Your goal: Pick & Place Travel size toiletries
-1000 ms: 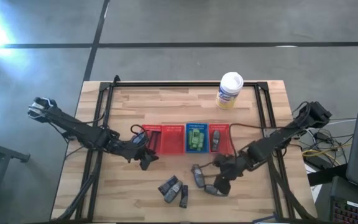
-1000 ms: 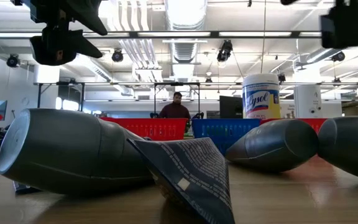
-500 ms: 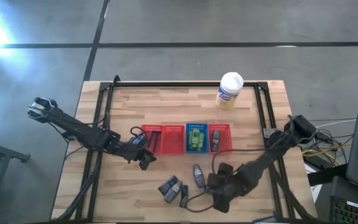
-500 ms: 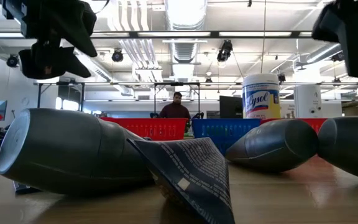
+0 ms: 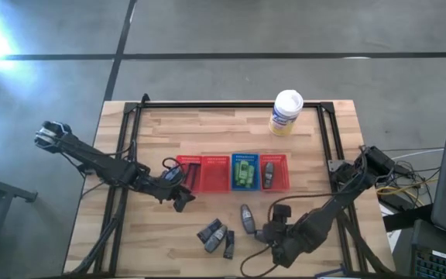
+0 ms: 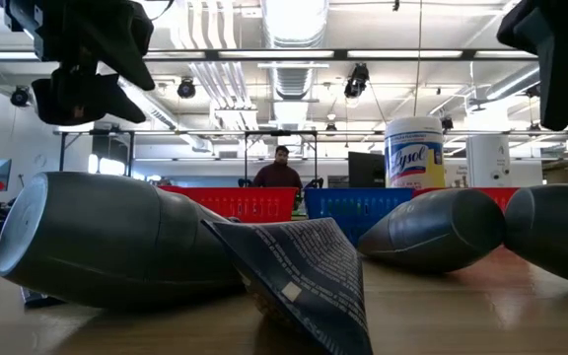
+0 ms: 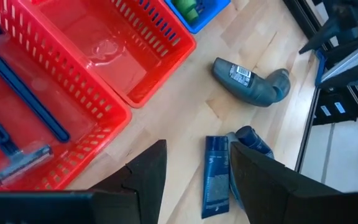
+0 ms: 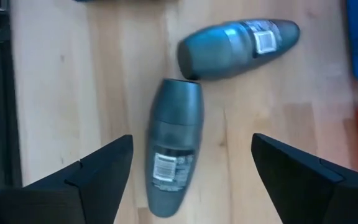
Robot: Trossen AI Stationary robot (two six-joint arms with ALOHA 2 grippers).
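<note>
Grey tubes (image 8: pixel 173 143): two below the right gripper (image 8: pixel 191 180), seemingly open and empty.

1. The row of mesh baskets (image 5: pixel 233 172) stands across the middle of the bench (image 5: pixel 169 128), walling off a level sweep from the front edge to the back.
2. The white wipes tub (image 5: pixel 286 113) stands upright near the back right corner; bare wood fills the back strip beside it.
3. Loose grey tubes (image 5: pixel 214 235) lie clustered near the front edge, with two more (image 8: pixel 176 146) touching end to side under the right gripper (image 8: pixel 191 171), whose jaws stand wide.
4. The left gripper (image 5: pixel 181 203) hangs by the baskets' left end.
</note>
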